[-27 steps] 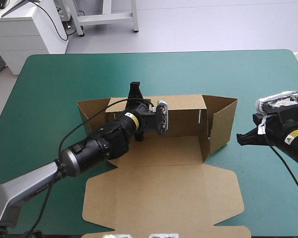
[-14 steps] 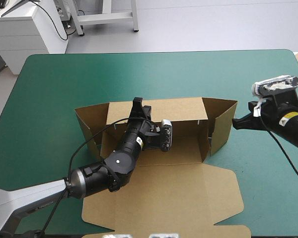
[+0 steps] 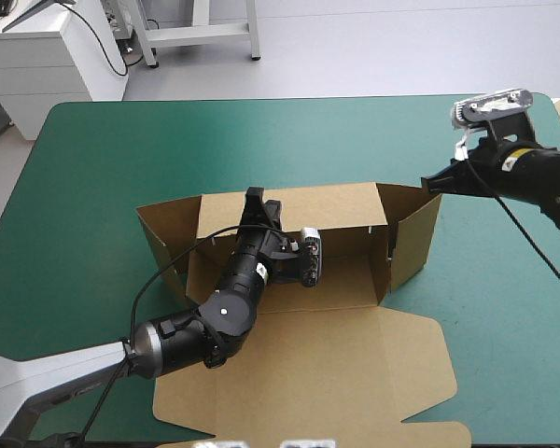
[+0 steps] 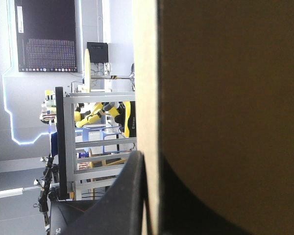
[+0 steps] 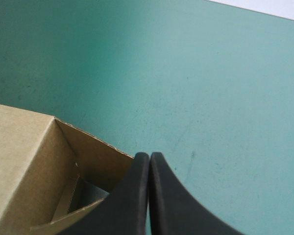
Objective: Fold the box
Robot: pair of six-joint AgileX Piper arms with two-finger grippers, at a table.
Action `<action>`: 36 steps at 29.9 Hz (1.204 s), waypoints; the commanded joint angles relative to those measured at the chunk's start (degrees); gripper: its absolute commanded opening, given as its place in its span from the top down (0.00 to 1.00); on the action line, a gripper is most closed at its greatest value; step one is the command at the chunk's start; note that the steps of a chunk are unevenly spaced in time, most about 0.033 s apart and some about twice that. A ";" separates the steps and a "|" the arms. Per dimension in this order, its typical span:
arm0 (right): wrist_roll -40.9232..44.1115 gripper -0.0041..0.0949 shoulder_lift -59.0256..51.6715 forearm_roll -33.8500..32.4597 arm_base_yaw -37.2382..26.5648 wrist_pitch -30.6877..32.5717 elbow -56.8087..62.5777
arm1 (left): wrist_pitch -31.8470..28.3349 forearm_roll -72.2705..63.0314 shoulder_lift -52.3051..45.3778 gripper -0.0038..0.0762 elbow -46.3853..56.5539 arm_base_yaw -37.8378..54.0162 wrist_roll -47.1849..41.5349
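The box lies at the middle of the teal-green cover. It is partly raised. Its lid panel lies flat on the near side, its floor is flat behind the lid, and its back wall stands upright along the far side. A left side wall and a right side wall also stand at the two ends, both angled outward from the back wall.

The left arm crosses the lid's left corner and the floor. The left gripper is at the near edge of the box's top flap, toward that flap's left end. In the left wrist view the flap's pale cut edge runs straight up between the fingers. One black finger lies against the flap's outer face and a dark fin shape against its inner face. The jaws are all but closed, pinching the board between them.

The right gripper is at the far top corner of the right side wall, at that wall's outer free end. In the right wrist view its two black fingers meet in one pointed arch with nothing between them. The tip is just above the corner's brown edge, with the bare cover beyond the box. Whether the tip touches the board cannot be told.
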 commanded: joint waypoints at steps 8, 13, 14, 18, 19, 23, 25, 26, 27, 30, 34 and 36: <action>-1.64 0.98 14.62 4.72 -0.46 3.25 -12.45 | 1.12 -2.33 -1.72 0.96 -0.28 -0.06 -3.45; -2.51 0.98 21.12 8.56 -0.46 6.81 -16.85 | 1.12 -2.10 -1.72 0.96 -0.28 -0.06 -3.96; -2.92 0.98 22.06 9.40 -0.46 7.73 -17.41 | 1.22 -2.10 -1.72 0.96 -0.28 -0.06 -3.96; -4.72 0.98 23.53 12.53 -0.46 11.06 -17.87 | 1.32 -2.41 -1.72 0.96 -0.28 -0.06 -3.96; -5.40 0.98 23.53 12.83 -0.46 11.69 -17.77 | 1.32 -2.55 -1.72 0.96 -0.28 -0.06 -4.05; -5.98 0.98 23.43 12.83 -0.46 14.02 -17.77 | 1.32 -2.55 -1.72 0.96 -0.28 -0.06 -4.05; -6.56 0.98 23.43 12.83 -0.46 15.42 -17.77 | 1.32 -2.65 -1.72 0.96 -0.28 -0.06 -4.05; -6.70 0.98 23.43 12.73 -0.35 16.20 -17.77 | 1.32 -2.69 -1.72 0.96 -0.28 -0.06 -4.05; -6.88 0.98 23.43 12.83 -0.35 16.45 -17.64 | 1.32 -2.81 -1.72 0.96 -0.28 -0.06 -4.05; -7.20 0.98 22.48 13.23 -0.26 16.37 -16.20 | 1.32 -3.10 -1.72 0.96 -0.28 -0.06 -4.05; -7.94 0.98 19.51 13.13 -0.26 13.97 -11.31 | 1.76 -3.19 -1.72 0.96 -0.28 -0.06 -4.05; -8.31 0.98 17.35 13.23 -0.26 11.16 -7.07 | 1.86 -3.32 -1.72 0.96 -0.28 -0.06 -4.05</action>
